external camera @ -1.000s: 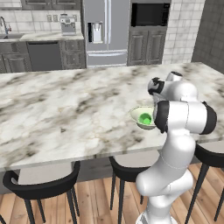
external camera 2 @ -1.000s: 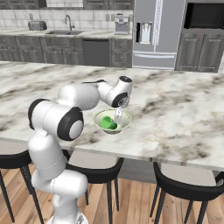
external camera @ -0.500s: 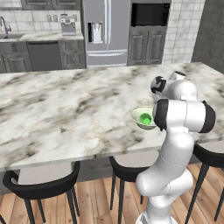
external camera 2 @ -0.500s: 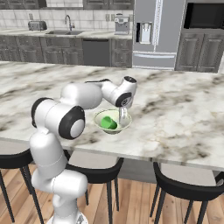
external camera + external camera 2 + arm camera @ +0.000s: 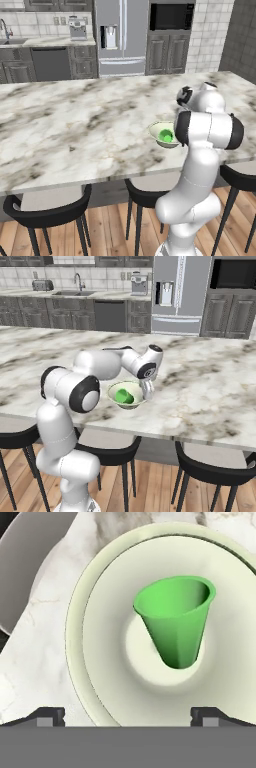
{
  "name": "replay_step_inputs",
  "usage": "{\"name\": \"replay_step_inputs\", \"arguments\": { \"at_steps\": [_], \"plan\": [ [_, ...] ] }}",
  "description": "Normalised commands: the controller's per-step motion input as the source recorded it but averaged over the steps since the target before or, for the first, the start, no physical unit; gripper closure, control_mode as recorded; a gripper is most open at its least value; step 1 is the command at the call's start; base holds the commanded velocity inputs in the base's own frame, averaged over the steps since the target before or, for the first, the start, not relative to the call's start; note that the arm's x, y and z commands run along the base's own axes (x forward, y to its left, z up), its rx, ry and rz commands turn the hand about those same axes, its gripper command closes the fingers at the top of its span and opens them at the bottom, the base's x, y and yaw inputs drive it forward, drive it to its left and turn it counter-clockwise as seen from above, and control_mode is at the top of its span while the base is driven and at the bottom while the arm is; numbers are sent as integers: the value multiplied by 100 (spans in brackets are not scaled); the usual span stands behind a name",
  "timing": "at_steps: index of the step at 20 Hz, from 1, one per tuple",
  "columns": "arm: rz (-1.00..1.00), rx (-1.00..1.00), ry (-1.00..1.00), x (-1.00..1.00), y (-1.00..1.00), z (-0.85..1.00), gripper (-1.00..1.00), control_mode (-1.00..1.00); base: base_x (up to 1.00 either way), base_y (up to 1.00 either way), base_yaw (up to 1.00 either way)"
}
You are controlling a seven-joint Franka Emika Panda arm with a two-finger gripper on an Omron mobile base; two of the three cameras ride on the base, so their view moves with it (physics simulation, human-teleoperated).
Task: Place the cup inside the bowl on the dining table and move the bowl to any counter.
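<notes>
Green cup (image 5: 177, 619) count: one, lying tipped on its side inside the one cream-green bowl (image 5: 107, 677). Bowl sits near the near edge of the marble dining table (image 5: 75, 125), right of centre in the left base view and just beyond a stool. One arm, one gripper (image 5: 147, 392), hanging at the bowl's right rim in the right base view; fingertips (image 5: 50, 716) spread wide apart, nothing between them, both at the bowl's near rim in the hand view. I count three black stools (image 5: 212, 468) in the right base view along the near edge, wood plank floor below.

Room: far wall has one marble counter (image 5: 60, 294) over dark grey cabinets, with one sink tap (image 5: 79, 281), one toaster (image 5: 39, 285), one coffee machine (image 5: 138, 283). One steel fridge (image 5: 121, 35) right of that, one black built-in microwave (image 5: 172, 16) further right, pale square tiles behind.

Versus a second ago: the wrist has drifted slightly right across the bowl in the right base view. Cup and bowl unmoved; fingers just as wide.
</notes>
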Motion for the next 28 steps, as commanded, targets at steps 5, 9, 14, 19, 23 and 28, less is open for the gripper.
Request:
{"name": "replay_step_inputs", "arguments": {
  "at_steps": [5, 9, 14, 19, 23, 28],
  "plan": [
    [12, 0, -7, 0, -46, -33, -100, -100, 0, 0, 0],
    [13, 6, -21, -2, -25, -3, -100, -100, 0, 0, 0],
    [16, 10, -27, 0, -13, 1, -100, -100, 0, 0, 0],
    [15, 7, -19, 0, -12, 0, -100, -100, 0, 0, 0],
    [16, 7, -13, 0, -1, 1, -100, -100, 0, 0, 0],
    [17, 6, -7, 0, 0, 4, -100, -100, 0, 0, 0]
  ]
}}
